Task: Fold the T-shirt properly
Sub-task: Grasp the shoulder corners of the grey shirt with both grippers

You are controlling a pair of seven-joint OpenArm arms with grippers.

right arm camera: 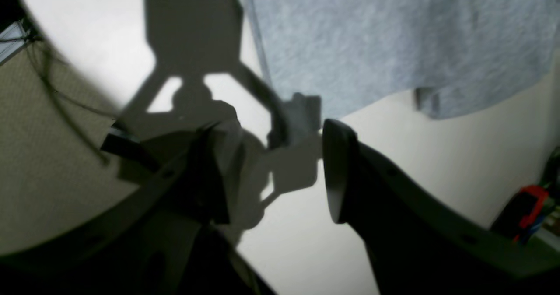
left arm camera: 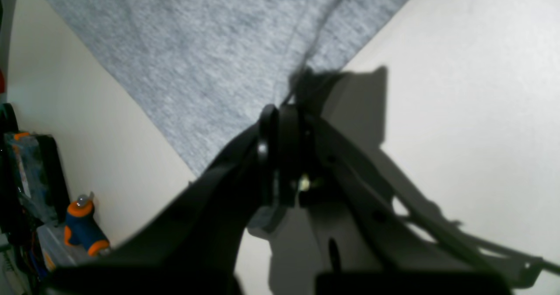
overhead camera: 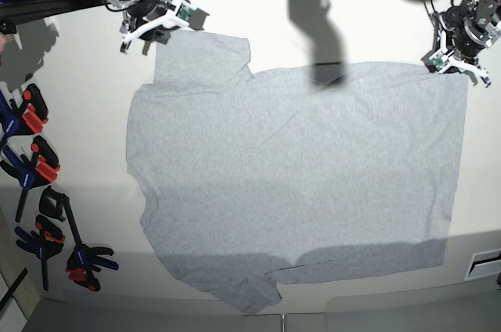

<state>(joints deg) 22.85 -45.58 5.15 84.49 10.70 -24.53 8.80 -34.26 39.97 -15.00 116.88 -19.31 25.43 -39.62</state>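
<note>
A big white table [overhead camera: 86, 214] fills most of the view. Some clamps [overhead camera: 31, 164] with black, blue and red-orange parts lie in a row along one edge of it, close to each other. Another tool with an orange and blue handle [left arm camera: 83, 229] sits by the table edge.

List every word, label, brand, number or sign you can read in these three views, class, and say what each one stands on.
No readable text in any view.
T-shirt: only its plain grey side shows; no lettering or tag visible.
Clamps at the table's edge: no markings can be made out.
Orange-and-blue tool in the left wrist view: too blurred to show any label.
</note>
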